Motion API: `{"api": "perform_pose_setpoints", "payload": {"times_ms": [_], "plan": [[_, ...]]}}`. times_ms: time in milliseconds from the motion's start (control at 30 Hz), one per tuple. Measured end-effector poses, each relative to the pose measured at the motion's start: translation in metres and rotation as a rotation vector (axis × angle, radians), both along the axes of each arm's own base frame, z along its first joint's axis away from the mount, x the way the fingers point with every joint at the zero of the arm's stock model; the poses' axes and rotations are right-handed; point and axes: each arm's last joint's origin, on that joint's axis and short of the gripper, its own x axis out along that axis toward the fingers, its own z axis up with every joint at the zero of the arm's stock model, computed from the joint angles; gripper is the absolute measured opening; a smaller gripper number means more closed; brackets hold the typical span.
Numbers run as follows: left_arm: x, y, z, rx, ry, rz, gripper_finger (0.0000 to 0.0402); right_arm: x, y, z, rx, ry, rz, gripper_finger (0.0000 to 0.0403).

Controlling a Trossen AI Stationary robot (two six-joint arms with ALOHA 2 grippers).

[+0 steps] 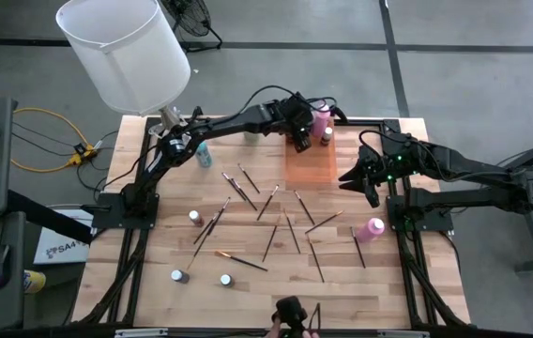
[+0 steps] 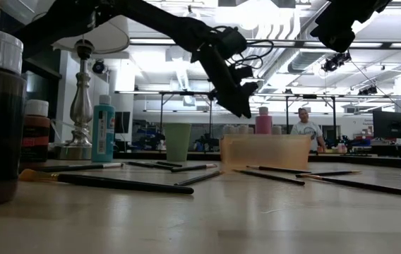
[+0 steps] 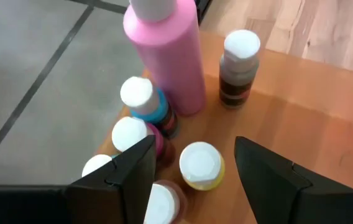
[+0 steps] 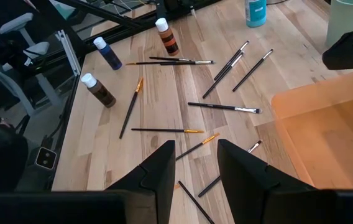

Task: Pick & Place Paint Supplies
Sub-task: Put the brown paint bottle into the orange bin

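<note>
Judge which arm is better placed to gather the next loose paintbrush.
Right, probably. The right gripper hangs empty, jaws open, beside the scattered paintbrushes; the left gripper is over the orange tray and its bottles.

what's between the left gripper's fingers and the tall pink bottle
In the left wrist view, a small yellow bottle with a white cap sits just ahead of the open left gripper, before the tall pink bottle.

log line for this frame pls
left gripper: open, empty, over yellow paint bottle in orange tray | right gripper: open, empty, beside tray | paintbrushes: scattered on table
</note>
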Motion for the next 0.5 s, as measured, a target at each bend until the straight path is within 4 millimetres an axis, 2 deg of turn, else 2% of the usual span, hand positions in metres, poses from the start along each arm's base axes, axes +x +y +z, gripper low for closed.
{"api": "perform_pose_setpoints", "payload": {"times_ms": [100,500], "plan": [[0.0,0.0,0.006,0.018,-0.002,-0.006,0.0212,0.0,0.0,0.0,0.0,0.0,0.0,0.0113],[-0.02,-0.01,0.062,0.107,-0.08,-0.002,0.0212,0.0,0.0,0.0,0.0,0.0,0.0,0.0113]]}}
